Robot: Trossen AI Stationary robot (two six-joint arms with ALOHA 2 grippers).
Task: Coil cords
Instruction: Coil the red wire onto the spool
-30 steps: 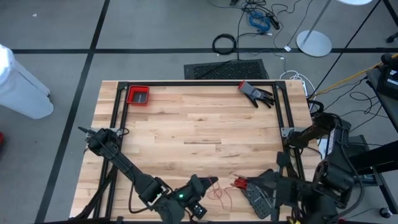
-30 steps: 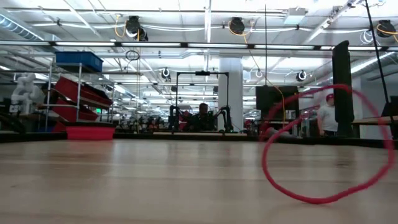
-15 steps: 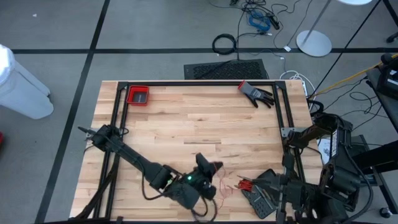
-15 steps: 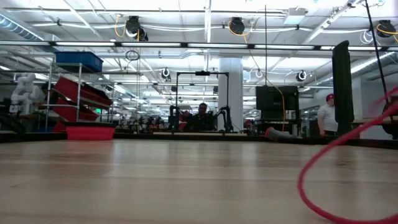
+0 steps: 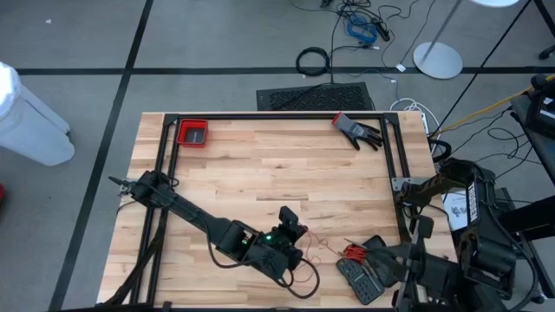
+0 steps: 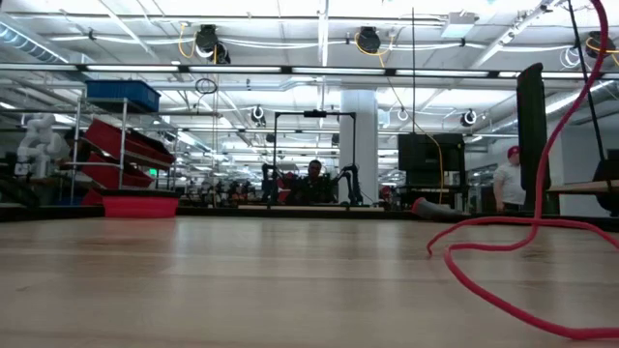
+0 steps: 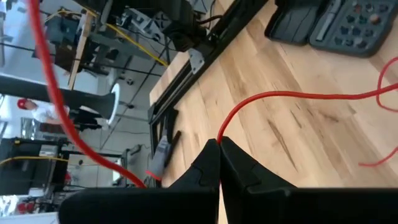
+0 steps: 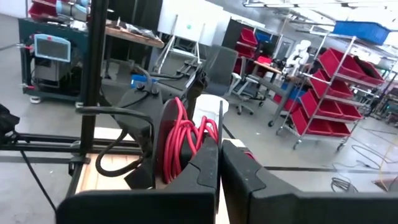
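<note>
L gripper clamped on red cord, mid-table near front edge, lowering slack for looping. R gripper clenched at front-right, holding up coiled red bundle; 2 arms share tension.

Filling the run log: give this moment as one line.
task: coil cords | left gripper: shut on red cord, mid-table near front | right gripper: shut on red cord, front right corner

Bright, even overhead light; ceiling lamps glare in low view; soft shadows on desk; near desk blurred.
</note>
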